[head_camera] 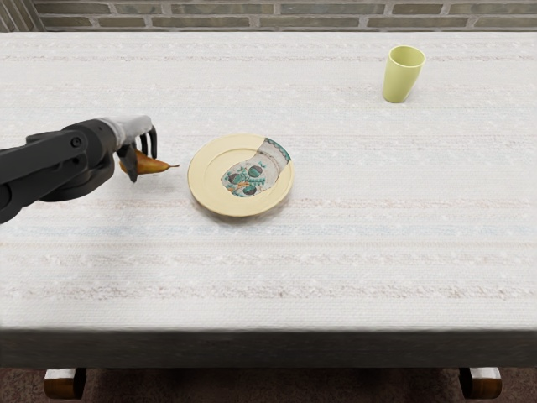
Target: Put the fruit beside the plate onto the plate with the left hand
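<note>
A brownish-orange pear-like fruit (pixel 151 165) lies on the table just left of the plate, its stem pointing right. The round cream plate (pixel 210 180) with a coloured pattern on its right part sits left of the table's middle, with nothing lying on it. My left hand (pixel 139 144) reaches in from the left edge and sits right over the fruit. Its fingers (pixel 148 138) curl down around the fruit's left part, the thumb in front of it. The fruit still rests on the table surface. Part of the fruit is hidden behind the hand.
A yellow-green cup (pixel 403 74) stands upright at the back right of the table. A brick wall runs behind the table's far edge. The table's front edge runs along the bottom of the view.
</note>
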Controlling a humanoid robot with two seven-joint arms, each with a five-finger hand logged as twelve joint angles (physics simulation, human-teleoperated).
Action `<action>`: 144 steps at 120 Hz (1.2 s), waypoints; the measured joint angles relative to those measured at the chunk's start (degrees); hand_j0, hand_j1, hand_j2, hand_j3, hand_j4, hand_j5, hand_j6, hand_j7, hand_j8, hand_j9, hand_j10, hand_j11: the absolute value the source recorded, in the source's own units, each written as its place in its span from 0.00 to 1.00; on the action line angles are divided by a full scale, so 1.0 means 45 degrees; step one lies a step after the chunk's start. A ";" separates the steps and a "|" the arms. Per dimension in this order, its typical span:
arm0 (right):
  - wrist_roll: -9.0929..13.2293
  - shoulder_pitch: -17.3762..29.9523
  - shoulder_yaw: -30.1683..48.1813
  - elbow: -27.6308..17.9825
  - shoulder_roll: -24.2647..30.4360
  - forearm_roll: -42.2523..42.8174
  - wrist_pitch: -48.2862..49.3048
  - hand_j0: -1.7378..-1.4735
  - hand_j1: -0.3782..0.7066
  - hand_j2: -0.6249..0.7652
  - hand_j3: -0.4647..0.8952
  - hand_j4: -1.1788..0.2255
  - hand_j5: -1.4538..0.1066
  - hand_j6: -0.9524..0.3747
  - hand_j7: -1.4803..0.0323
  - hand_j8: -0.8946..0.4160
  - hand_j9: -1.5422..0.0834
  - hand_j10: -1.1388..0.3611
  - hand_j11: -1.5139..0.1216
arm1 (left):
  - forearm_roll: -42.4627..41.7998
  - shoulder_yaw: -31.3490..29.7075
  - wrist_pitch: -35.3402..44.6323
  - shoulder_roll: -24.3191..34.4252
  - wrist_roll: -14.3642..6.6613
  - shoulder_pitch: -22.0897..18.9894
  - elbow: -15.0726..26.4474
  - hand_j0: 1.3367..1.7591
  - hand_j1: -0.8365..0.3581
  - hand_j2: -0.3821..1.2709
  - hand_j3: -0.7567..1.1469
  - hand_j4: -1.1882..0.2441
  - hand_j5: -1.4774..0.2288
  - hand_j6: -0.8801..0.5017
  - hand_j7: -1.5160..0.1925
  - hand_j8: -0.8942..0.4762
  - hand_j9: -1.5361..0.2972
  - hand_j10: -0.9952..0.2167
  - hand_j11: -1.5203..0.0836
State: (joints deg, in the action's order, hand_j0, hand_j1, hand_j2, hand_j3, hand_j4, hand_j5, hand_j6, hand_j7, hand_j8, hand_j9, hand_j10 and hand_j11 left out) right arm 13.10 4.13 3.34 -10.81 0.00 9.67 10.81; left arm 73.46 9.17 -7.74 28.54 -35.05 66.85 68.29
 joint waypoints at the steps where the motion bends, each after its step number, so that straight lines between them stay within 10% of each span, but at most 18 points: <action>1: 0.0000 0.0000 0.0000 0.0000 0.0000 0.0000 0.0000 0.30 0.03 0.45 0.34 0.84 0.93 0.72 0.98 0.68 0.95 0.76 0.93 | -0.0008 -0.0001 -0.0005 0.0020 0.0000 0.0038 0.0022 0.75 0.43 0.49 0.40 0.38 0.23 0.28 0.28 0.29 0.27 0.22 0.31; 144: 0.0000 0.0054 0.0001 0.0001 0.0000 0.0000 0.0000 0.30 0.03 0.45 0.34 0.84 0.93 0.72 0.98 0.68 0.95 0.76 0.93 | -0.0047 0.0876 0.0159 -0.3078 0.0004 0.0386 0.0057 0.76 0.41 0.52 0.40 0.33 0.25 0.26 0.29 0.28 0.29 0.21 0.32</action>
State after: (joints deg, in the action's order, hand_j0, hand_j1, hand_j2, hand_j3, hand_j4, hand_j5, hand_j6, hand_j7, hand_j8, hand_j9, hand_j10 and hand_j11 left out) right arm 13.10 4.37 3.34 -10.81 0.00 9.67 10.81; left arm 73.24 13.11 -7.03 14.69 -35.03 68.59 68.55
